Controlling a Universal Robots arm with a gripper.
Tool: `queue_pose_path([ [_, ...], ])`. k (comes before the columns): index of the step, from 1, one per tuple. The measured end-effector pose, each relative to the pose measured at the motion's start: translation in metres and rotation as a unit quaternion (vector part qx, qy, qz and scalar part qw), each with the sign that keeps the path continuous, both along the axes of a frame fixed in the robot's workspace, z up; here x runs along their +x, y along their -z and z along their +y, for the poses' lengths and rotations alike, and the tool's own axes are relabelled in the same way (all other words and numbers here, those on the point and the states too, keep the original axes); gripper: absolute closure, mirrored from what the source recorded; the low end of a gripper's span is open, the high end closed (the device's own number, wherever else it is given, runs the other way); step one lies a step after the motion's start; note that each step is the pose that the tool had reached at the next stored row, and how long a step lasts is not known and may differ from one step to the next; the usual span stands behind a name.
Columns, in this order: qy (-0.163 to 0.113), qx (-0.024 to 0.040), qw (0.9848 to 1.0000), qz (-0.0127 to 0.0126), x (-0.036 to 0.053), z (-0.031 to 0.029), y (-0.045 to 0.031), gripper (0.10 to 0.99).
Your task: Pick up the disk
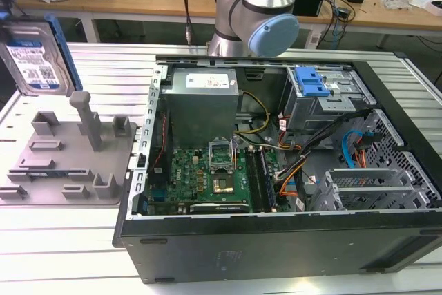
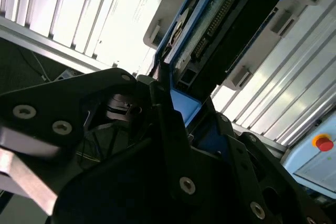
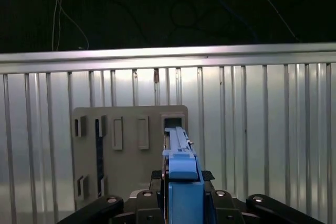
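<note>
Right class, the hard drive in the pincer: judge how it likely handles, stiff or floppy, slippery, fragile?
Probably stiff: the disk stays flat while held upright above the grey fixture tray. Possibly slippery on its metal face, less so on the blue side rail. Its exposed connector edge suggests fragility.

The robot arm [image 1: 252, 12] is built of smooth silver-grey metal tube sections joined by rounded housings, one closed by a pale blue round cap. The gripper [image 2: 173, 129] is matte black, made of angular plates with bevelled edges, fastened with silver round-headed screws. In the first wrist view its black body [image 3: 181, 205] carries further bright screw heads.
</note>
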State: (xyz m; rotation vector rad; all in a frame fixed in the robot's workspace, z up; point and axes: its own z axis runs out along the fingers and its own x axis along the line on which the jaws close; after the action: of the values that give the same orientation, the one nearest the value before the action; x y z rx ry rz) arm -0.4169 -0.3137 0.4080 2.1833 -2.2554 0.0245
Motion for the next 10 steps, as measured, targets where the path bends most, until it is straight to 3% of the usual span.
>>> queue_pose_path([
  [1, 0.000, 0.0000, 1.0000, -0.0001, 0.0000, 0.0000, -0.0085, 0.722],
  [7, 0.000, 0.0000, 1.0000, -0.0002, 0.0000, 0.0000, -0.0383, 0.722],
  [10, 0.000, 0.0001, 1.0000, -0.0003, 0.0000, 0.0000, -0.0654, 0.722],
])
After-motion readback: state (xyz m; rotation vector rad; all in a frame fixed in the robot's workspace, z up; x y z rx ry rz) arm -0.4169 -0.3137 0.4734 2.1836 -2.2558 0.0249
